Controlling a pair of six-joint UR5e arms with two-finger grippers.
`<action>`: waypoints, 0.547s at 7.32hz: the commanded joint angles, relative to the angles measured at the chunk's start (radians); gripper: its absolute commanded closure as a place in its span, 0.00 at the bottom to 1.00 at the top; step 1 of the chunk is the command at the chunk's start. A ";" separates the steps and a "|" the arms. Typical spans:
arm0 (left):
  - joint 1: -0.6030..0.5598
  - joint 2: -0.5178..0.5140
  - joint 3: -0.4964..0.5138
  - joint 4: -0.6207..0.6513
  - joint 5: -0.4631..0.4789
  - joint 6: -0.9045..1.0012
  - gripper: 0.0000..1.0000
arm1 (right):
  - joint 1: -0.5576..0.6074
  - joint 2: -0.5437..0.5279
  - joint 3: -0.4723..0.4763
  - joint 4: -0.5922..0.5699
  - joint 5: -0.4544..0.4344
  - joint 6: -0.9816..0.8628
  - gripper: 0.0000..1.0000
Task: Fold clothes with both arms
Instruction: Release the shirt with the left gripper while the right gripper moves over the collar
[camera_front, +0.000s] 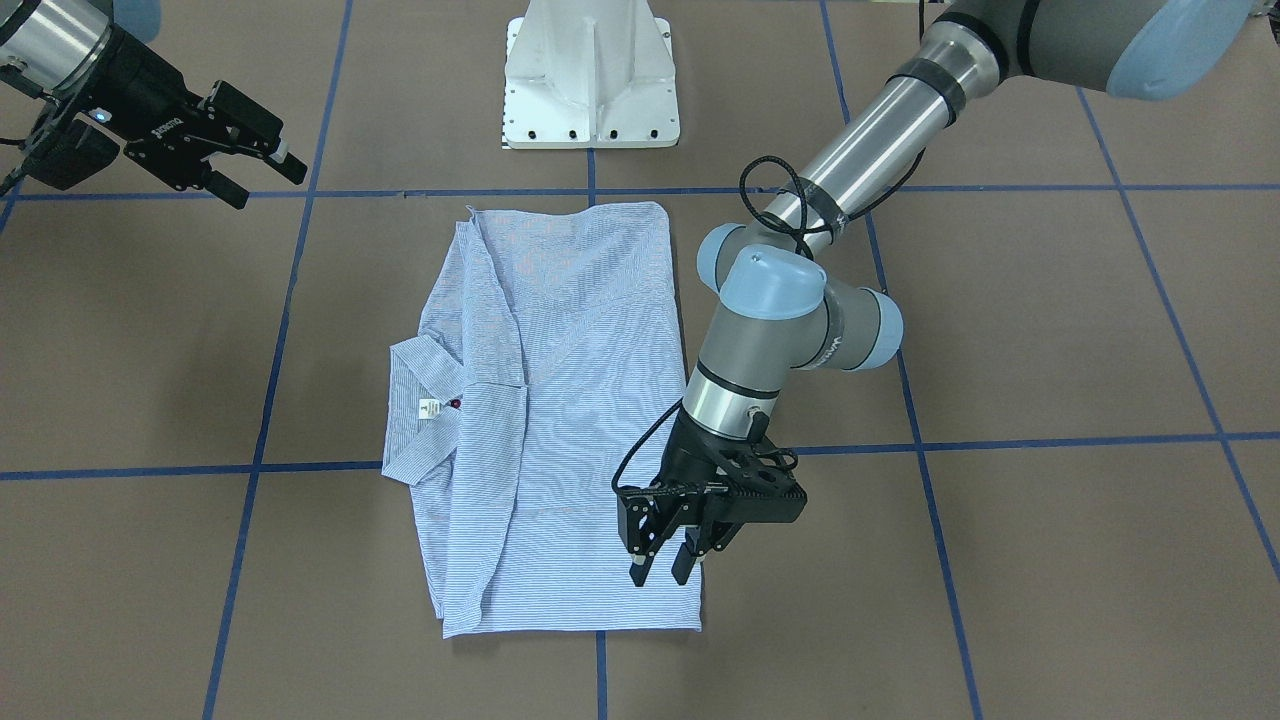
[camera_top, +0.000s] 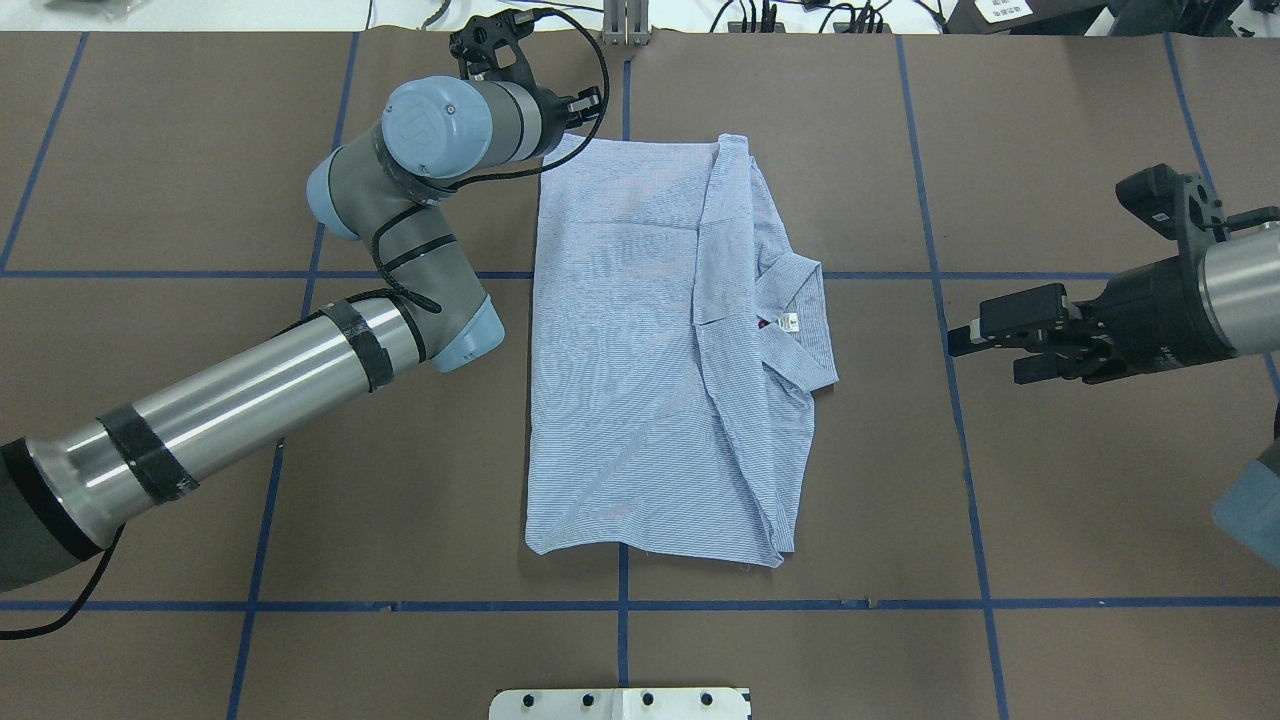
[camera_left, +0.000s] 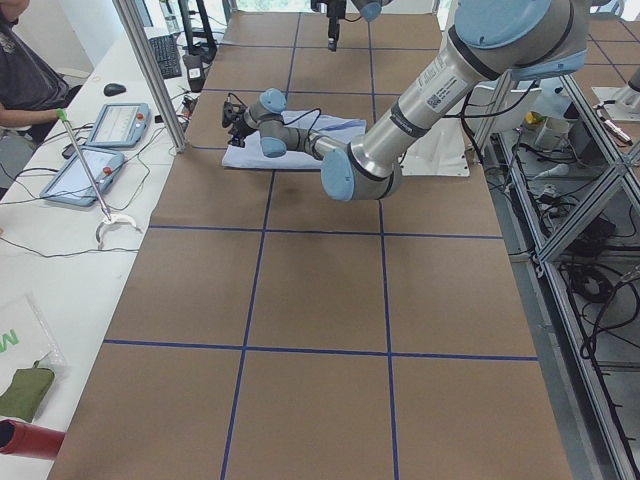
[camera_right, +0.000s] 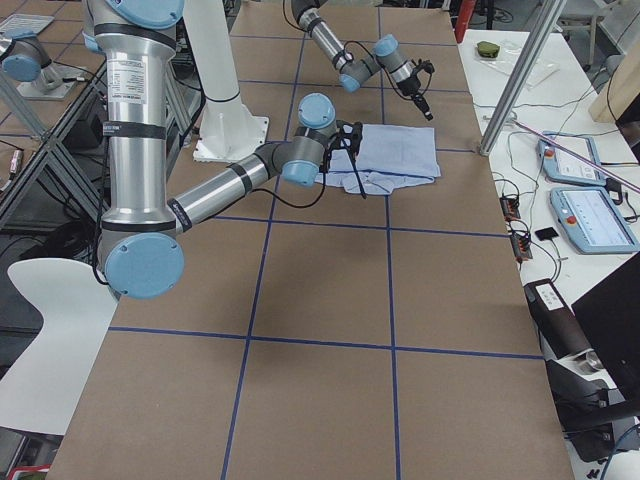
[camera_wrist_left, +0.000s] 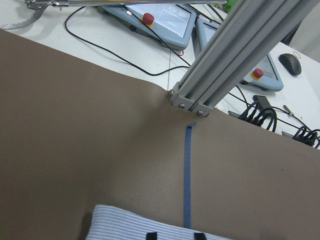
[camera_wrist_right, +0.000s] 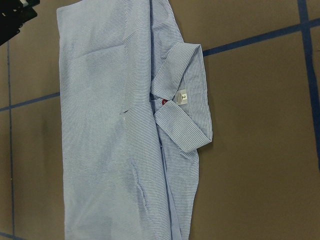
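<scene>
The striped shirt (camera_front: 580, 400) lies folded into a long rectangle in the middle of the table, collar and white label (camera_front: 431, 408) on the robot's right side. It also shows in the overhead view (camera_top: 640, 350) and the right wrist view (camera_wrist_right: 110, 125). My left gripper (camera_front: 662, 573) points down over the shirt's far left corner, open and holding nothing. In the left wrist view its two fingertips (camera_wrist_left: 151, 235) stand apart above the shirt's edge (camera_wrist_left: 130, 222). My right gripper (camera_top: 985, 358) hovers open and empty beside the collar, apart from the cloth; it also shows in the front view (camera_front: 268, 183).
The white pedestal base (camera_front: 590, 90) stands at the robot's edge of the table. Blue tape lines (camera_top: 620, 605) grid the brown table cover. An aluminium post (camera_wrist_left: 240, 55) and teach pendants (camera_wrist_left: 165, 20) stand just beyond the far edge, close to the left gripper.
</scene>
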 joint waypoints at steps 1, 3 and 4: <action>-0.019 0.015 -0.098 0.162 -0.097 0.000 0.00 | -0.080 0.032 -0.037 -0.036 -0.139 -0.085 0.00; -0.024 0.214 -0.312 0.186 -0.161 0.011 0.00 | -0.091 0.249 -0.048 -0.395 -0.170 -0.207 0.00; -0.045 0.294 -0.392 0.186 -0.223 0.014 0.00 | -0.108 0.361 -0.070 -0.567 -0.208 -0.284 0.00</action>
